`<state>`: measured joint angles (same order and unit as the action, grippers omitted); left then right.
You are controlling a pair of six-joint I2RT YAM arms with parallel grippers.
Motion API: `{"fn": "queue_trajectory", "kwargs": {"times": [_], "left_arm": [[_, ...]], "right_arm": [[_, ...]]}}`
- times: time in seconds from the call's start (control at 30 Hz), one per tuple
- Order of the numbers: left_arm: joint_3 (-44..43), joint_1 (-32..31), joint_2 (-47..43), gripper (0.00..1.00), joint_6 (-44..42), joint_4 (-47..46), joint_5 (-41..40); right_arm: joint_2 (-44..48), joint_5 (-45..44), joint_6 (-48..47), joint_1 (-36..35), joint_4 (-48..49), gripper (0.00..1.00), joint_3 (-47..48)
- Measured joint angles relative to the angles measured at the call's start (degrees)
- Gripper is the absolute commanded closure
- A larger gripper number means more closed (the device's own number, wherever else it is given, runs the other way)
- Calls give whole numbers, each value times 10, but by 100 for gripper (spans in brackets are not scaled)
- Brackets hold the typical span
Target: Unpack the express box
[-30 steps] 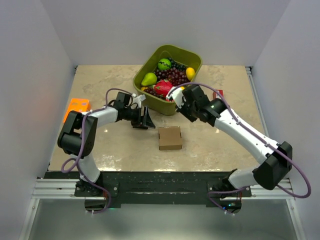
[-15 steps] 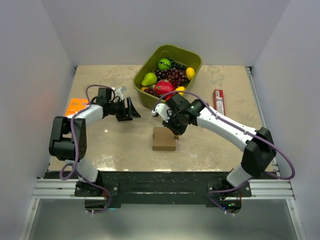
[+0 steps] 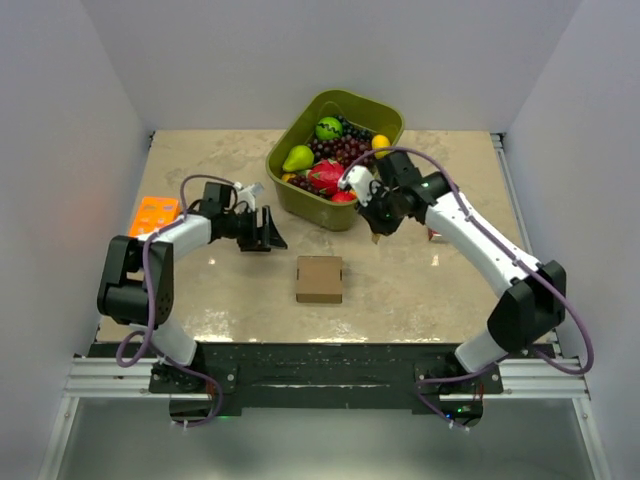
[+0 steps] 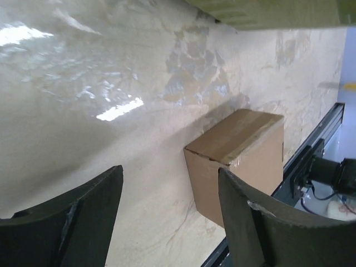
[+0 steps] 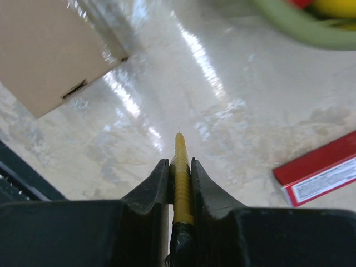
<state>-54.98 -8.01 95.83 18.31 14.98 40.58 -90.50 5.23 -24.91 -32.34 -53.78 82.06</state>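
Note:
The express box [image 3: 320,279], small, brown and closed, lies on the table between the arms. In the left wrist view the express box [image 4: 239,161] shows a taped top seam. My left gripper [image 3: 268,231] hovers to the box's upper left, apart from it. Its jaws [image 4: 171,178] stand open and empty. My right gripper [image 3: 380,226] is to the box's upper right, near the tub. It is shut on a yellow ribbed tool [image 5: 181,167] with a fine pointed tip aimed at bare table. A corner of the box [image 5: 50,50] lies left of that tip.
A green tub [image 3: 385,115] of fruit stands at the back centre, just behind my right gripper. An orange tray [image 3: 153,213] lies at the left edge. A slim red packet [image 5: 322,169] lies to the right, mostly under my right arm in the top view.
My right gripper dipped to the box's top right corner, then pulled back toward the tub. The box slid a little left. My left gripper drew back to the left.

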Motion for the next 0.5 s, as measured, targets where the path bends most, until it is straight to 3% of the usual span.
{"fn": "queue_trajectory", "kwargs": {"times": [0.23, 0.5], "left_arm": [[55, -50, 1, 25, 1, -16, 54], [48, -109, 37, 27, -1, -31, 94]], "right_arm": [[49, 53, -12, 31, 129, 100, 37], [37, 75, 47, 30, 174, 100, 52]]}}
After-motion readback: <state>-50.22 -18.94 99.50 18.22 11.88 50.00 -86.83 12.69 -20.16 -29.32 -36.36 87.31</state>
